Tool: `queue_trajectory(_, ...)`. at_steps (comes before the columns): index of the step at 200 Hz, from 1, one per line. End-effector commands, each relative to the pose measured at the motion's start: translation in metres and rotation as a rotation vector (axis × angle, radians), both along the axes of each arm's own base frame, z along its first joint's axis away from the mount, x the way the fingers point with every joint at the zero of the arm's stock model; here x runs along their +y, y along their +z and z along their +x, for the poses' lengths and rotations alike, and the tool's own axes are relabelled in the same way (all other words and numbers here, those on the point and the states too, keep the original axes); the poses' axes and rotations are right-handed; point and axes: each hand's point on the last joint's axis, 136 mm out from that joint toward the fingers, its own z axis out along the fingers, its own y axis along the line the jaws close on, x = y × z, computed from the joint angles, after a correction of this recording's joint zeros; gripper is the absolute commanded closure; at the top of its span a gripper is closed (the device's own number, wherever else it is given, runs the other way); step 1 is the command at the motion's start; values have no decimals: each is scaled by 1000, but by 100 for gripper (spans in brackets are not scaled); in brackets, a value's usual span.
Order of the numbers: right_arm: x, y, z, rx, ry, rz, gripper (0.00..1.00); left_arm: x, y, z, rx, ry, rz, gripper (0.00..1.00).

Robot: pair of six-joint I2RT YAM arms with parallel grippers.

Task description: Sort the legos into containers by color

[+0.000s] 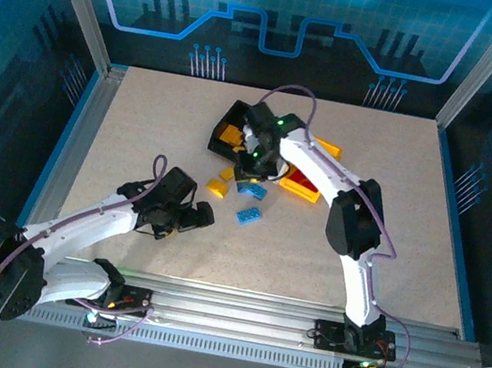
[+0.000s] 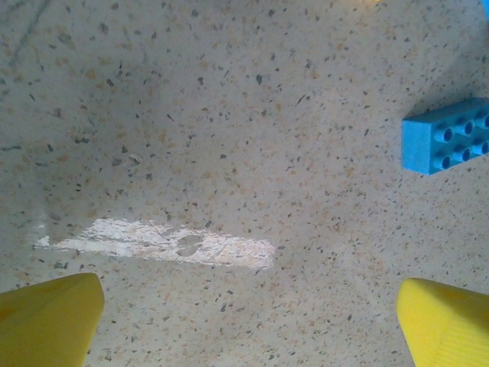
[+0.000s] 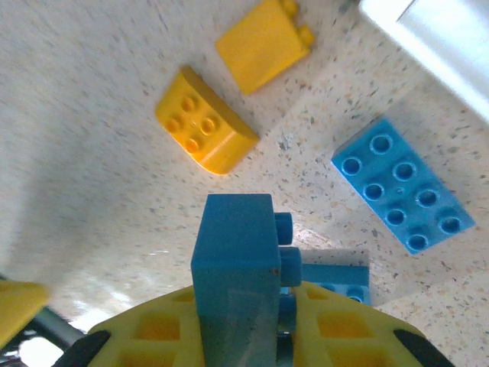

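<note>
Just at the near side of the black bin (image 1: 216, 145), the right gripper (image 3: 244, 336) is closed firmly on a light blue lego (image 3: 233, 252), whose long axis runs along the fingers. The white bin (image 3: 435, 46) lies ahead and to the right of this grip, so this arm is probably the nearer one. Further from the black bin, the left gripper (image 2: 244, 325) hangs wide open and empty.

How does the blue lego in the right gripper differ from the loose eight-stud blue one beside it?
The gripped blue lego sits clamped in the right gripper; the eight-stud blue lego lies free on the table. The gripped one is on edge, studs sideways; the eight-stud one lies flat, studs up. Both are light blue.
</note>
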Motion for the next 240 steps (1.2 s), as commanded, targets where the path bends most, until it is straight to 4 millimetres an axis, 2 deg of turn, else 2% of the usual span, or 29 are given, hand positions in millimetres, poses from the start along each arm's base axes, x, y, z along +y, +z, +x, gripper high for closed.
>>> queue_trajectory(1,-13,25,21,63,-150,158,76,-5,-5,-2,23,47,-58,1)
queue_trajectory(21,-29,29,43,100,-261,238,76,-4,-6,-4,26,53,-60,1)
queue_trajectory(45,-49,27,66,108,-341,252,77,-2,-6,-5,24,54,-52,1)
queue_trajectory(91,-88,4,101,127,-471,224,76,-1,-5,-5,24,64,-55,1)
queue_trajectory(108,-95,-5,109,142,-495,225,75,0,-3,-5,21,66,-52,1)
queue_trajectory(141,-97,-7,122,131,-508,221,69,1,-3,-5,21,68,-44,1)
queue_trajectory(174,-96,-3,127,121,-505,227,54,1,-4,-5,23,73,-46,1)
queue_trajectory(201,-98,-2,124,122,-495,218,49,0,-6,-3,25,75,-48,1)
queue_trajectory(222,-95,9,112,91,-441,189,48,-2,-7,-1,27,71,-49,1)
queue_trajectory(240,-88,14,89,59,-340,112,47,-4,-7,1,28,70,-49,1)
